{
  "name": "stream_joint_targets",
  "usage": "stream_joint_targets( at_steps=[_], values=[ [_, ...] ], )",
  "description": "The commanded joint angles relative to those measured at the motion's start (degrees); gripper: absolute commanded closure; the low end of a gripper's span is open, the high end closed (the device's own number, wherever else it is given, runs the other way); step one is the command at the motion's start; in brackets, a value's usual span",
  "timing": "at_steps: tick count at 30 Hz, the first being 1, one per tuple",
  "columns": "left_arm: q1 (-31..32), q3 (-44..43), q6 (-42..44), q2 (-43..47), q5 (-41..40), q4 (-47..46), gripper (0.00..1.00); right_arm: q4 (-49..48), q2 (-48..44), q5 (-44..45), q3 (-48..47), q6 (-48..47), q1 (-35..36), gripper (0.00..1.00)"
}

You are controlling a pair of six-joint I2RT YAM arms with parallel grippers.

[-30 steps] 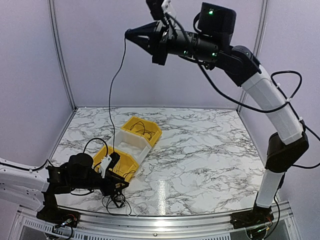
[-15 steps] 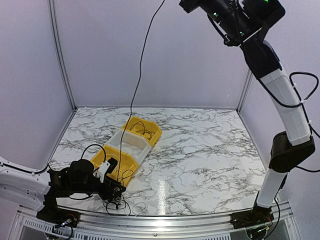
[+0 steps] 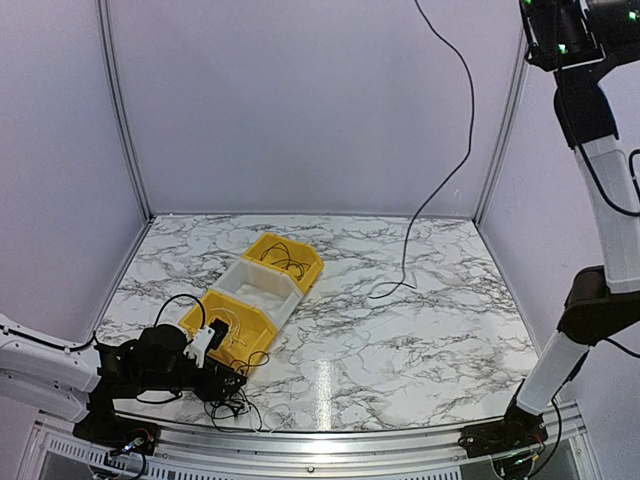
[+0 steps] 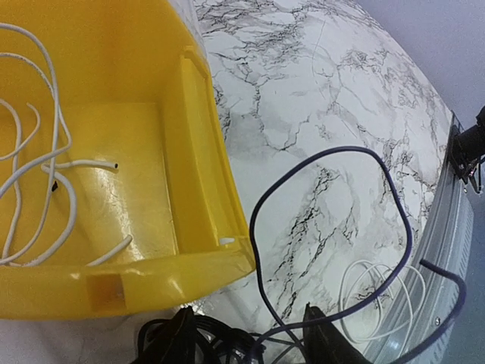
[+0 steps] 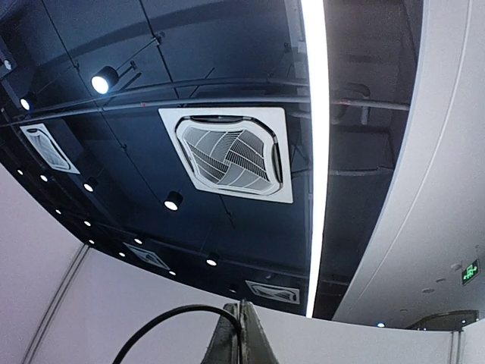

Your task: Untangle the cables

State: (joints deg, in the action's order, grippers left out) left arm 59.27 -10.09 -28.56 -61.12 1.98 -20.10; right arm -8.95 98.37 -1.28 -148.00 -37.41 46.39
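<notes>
A tangle of thin black cables [image 3: 232, 403] lies at the table's near edge on the left. My left gripper [image 3: 222, 372] hovers low over it, open. In the left wrist view its fingertips stand apart either side of the tangle [image 4: 208, 341], and a dark cable loop [image 4: 253, 246] runs between them. My right gripper [image 5: 239, 334] points at the ceiling, shut on one black cable. That cable [image 3: 466, 130] hangs from above the top view, and its free end [image 3: 378, 294] rests on the marble. The right gripper itself is above the top view's edge.
Three bins stand in a diagonal row: a far yellow bin [image 3: 300, 252] holding black cables, a white bin [image 3: 262, 290], and a near yellow bin [image 3: 250, 345] with white cables [image 4: 83, 164] inside. A white cable loop [image 4: 342, 303] lies by the metal front rail.
My right arm swung up and to the right, drawing the black cable out of the tangle; its lower end now trails on the middle of the table. The left gripper sank slightly and widened.
</notes>
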Motion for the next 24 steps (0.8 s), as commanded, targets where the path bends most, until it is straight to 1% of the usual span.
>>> stream_joint_targets(
  at_steps=[1,3,4,5,6,9,12,16,19,24],
  values=[
    [0.15,-0.69,-0.6,-0.66,-0.74,0.92,0.49,2.11,-4.52,3.13,5.51,-2.54,-1.11,1.0],
    [0.15,-2.06,-0.29,-0.84,-0.2,1.79,0.5,3.57,-7.26,3.02,12.02,-2.1,-1.72,1.0],
    [0.15,-2.72,-0.09,-0.57,0.11,2.39,0.5,3.48,-8.69,2.56,17.26,-1.92,-2.23,1.0],
    [0.17,-3.4,0.12,-0.14,0.5,2.69,0.49,3.34,-10.04,1.99,19.8,-2.11,-2.54,1.0],
    [0.2,-3.93,0.35,0.32,0.79,3.1,0.48,3.5,-11.06,0.89,23.92,-2.69,-2.6,1.0],
    [0.23,-6.42,1.07,2.19,1.16,4.95,0.38,3.47,-13.3,-1.78,31.46,-3.37,-2.65,1.0],
    [0.19,-9.39,1.55,4.27,1.85,6.46,0.3,3.69,-14.06,-3.65,36.3,-2.93,-2.69,1.0],
    [0.23,-14.43,2.4,7.25,0.22,9.43,0.23,3.57,-12.71,-5.46,38.71,-1.52,-2.7,1.0],
    [0.17,-17.89,3.93,8.65,-1.48,13.48,0.21,3.1,-10.39,-6.73,38.15,-0.52,-2.66,1.0],
    [0.15,-19.41,3.45,12.55,-5.2,15.39,0.21,2.43,-4.64,-6.09,33.81,1.63,-2.67,1.0]
  ],
)
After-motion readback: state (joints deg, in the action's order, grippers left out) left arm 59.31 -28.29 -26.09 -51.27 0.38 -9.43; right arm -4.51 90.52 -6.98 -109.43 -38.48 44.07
